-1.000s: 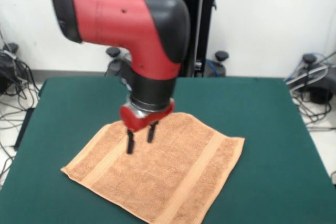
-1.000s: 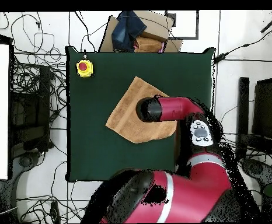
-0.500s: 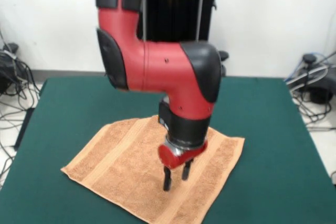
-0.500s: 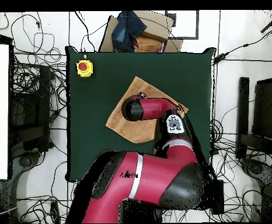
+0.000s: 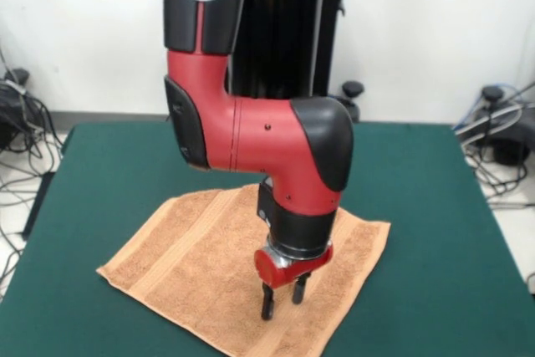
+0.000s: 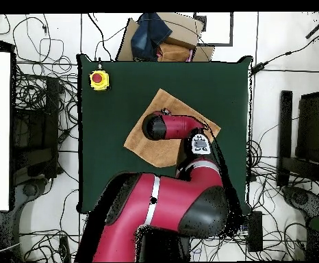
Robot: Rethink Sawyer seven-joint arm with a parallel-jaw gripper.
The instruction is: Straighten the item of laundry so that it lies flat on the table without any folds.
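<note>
Terry-cloth towel, one, lies mostly spread, far corner folded under; pincer spread, seemingly just above it.

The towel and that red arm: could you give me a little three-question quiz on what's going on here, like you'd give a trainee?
1. True or false: the towel is bunched into a heap.
2. Multiple choice: the gripper is over which part of the towel in the front view? A) the far corner, B) near the front edge, beside a woven stripe, C) off the towel, over bare table.
3. Fill in: the yellow box with a red button sits near a ____ of the table in the overhead view.

Key
1. False: it lies mostly spread out, with one corner folded under.
2. B. The fingers point down, apart, with nothing between them.
3. corner.
</note>
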